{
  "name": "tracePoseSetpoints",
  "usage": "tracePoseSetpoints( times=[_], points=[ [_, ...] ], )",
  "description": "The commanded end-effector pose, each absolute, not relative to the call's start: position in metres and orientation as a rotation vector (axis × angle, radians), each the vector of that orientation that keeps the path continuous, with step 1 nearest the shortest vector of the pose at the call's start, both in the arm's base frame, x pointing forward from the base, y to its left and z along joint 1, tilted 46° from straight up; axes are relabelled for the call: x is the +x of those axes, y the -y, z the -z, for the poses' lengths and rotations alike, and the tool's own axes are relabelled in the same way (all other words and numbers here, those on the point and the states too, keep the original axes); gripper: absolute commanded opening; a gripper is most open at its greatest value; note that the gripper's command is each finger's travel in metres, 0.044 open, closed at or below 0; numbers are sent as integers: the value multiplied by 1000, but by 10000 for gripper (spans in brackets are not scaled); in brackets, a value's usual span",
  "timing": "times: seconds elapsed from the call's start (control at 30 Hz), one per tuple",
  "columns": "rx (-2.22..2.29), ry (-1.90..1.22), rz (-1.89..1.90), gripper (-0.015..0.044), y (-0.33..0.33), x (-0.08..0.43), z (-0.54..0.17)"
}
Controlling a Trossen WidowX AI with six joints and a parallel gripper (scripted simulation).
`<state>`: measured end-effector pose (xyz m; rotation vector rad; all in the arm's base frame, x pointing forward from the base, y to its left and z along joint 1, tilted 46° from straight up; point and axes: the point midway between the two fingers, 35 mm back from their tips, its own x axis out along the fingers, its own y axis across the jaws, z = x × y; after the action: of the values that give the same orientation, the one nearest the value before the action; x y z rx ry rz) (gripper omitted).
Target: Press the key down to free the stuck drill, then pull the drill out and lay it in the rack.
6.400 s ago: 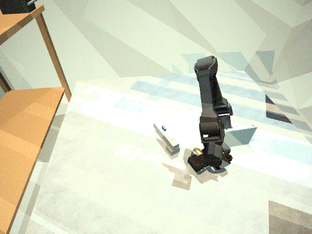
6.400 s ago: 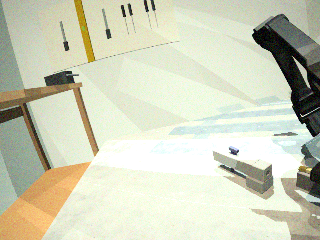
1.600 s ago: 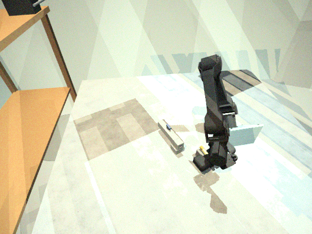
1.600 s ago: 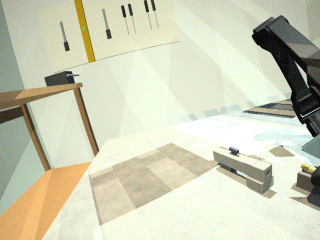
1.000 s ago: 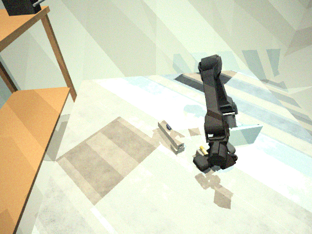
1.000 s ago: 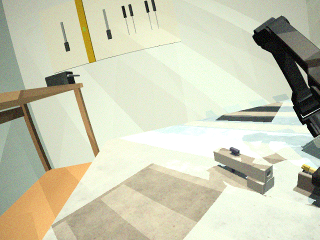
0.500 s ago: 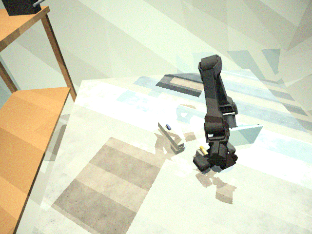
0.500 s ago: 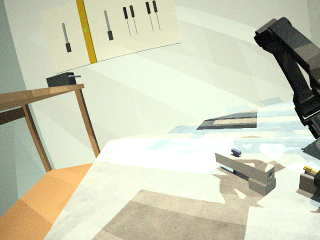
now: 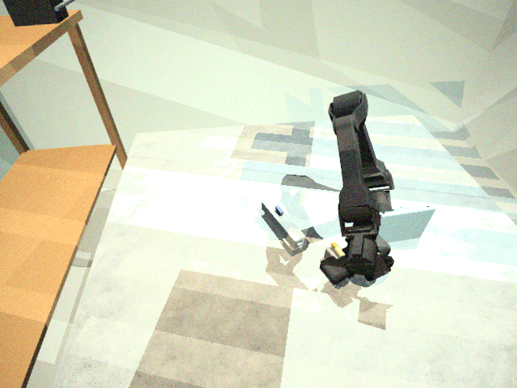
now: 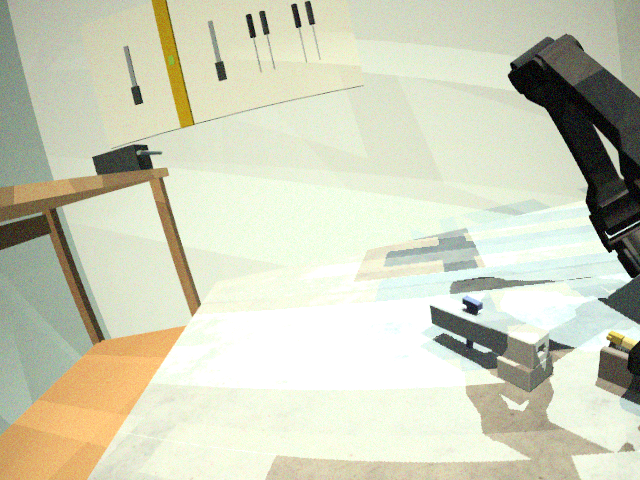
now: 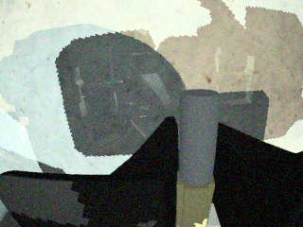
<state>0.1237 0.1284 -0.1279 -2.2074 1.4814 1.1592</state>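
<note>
Drill gripped, still in its block
Gripper (image 11: 197, 170) fingers clamp the drill (image 11: 199, 146): grey cylindrical shaft pointing forward, yellow butt rearward.

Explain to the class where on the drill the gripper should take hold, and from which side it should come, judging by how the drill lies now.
Grip the drill across its round grey shaft, one finger on each side, as the gripper does now. Its shape favours this: the shaft is narrow and straight-sided, so parallel fingers probably seat squarely. Come in from above, over the free grey shaft, not from the yellow end, the end that shows beside the gripper in the top view.
</note>
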Motion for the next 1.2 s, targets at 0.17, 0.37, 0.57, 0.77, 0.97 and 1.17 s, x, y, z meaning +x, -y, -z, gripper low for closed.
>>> tracePoseSetpoints(
  times=[0.17, 0.37, 0.57, 0.77, 0.97, 1.17],
  points=[
    [-2225, -1494, -1140, 0, -121, 127, 126],
    [-2225, -1494, -1140, 0, -121, 127, 126],
    [-2225, -1494, -1140, 0, -121, 127, 126],
    [-2225, -1494, -1140, 0, -121, 127, 126],
    [-2207, -1481, -1159, 26, -128, 124, 128],
    [-2207, -1481, -1159, 184, -128, 124, 128]
  ],
)
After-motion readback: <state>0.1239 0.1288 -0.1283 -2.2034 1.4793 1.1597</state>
